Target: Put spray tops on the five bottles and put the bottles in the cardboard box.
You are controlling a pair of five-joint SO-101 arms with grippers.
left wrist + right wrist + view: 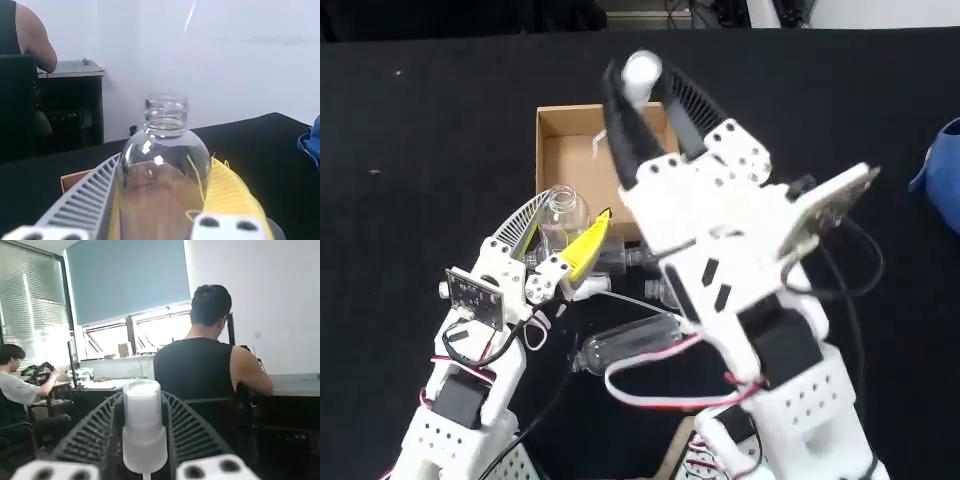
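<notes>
black table (420, 120) | blue thing (945, 180) at its right edge (partly cut off) | desk (70, 69) behind

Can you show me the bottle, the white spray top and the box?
bottle (165, 150), left wrist view, on its clear rounded shoulder.
spray top (143, 410), right wrist view, on its white cap.
cardboard box (570, 165), high view, on its bare floor.

Both arms are white printed plastic with black servo blocks; the left arm (470, 400) carries a bare circuit board (472, 296) at the wrist; the left gripper (575, 208) has one white ribbed finger (520, 222) and one yellow finger (588, 245); the right gripper (640, 75) has two black ribbed fingers (692, 100); red, white and black cables (655, 398) loop along the right arm (740, 300); small round holes (800, 400) dot the bases.
</notes>
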